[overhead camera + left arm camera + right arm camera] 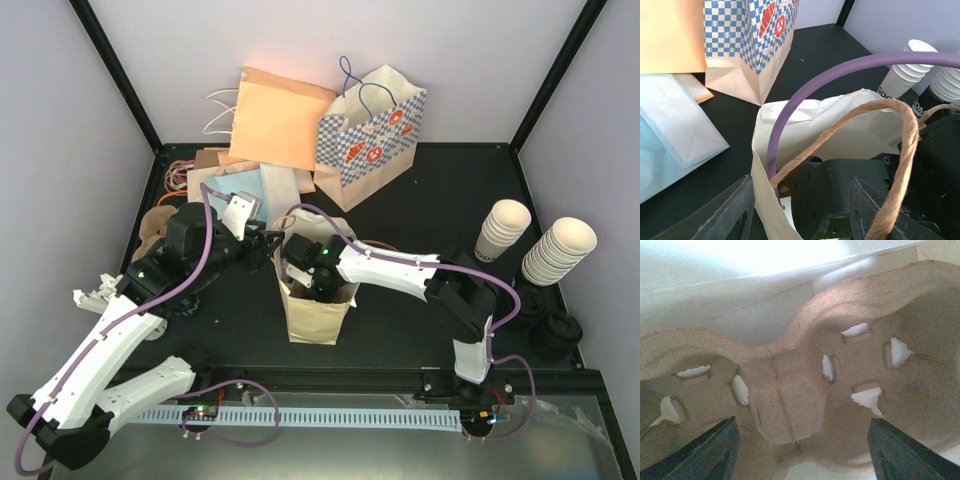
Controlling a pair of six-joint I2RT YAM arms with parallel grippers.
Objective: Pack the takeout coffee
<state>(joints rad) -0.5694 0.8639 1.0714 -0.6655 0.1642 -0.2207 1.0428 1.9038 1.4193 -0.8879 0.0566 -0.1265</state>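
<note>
The right gripper (802, 422) is down inside the brown paper bag (318, 315). Its two fingers stand wide apart and hold nothing. Right under them lies a brown cup tray (790, 390) with round holes, and the holes I can see have no cup in them.

The left gripper (801, 200) is at the top of the bag. Its fingers are apart too, with the bag's thin edge between them, so it is not pinching anything.

I cannot find the takeout coffee. On the right of the table are stacked cups (503, 225) with no lids and some black lids (553, 333). If a cup with a lid sits among them, I cannot tell.

I think the tray-in-the-bag step is in hand, and the coffee is not packed yet. Next, the right arm should lift straight up out of the bag. It must not catch the twisted paper handle (907, 145). Then it needs to fetch the coffee and keep it upright.
</note>
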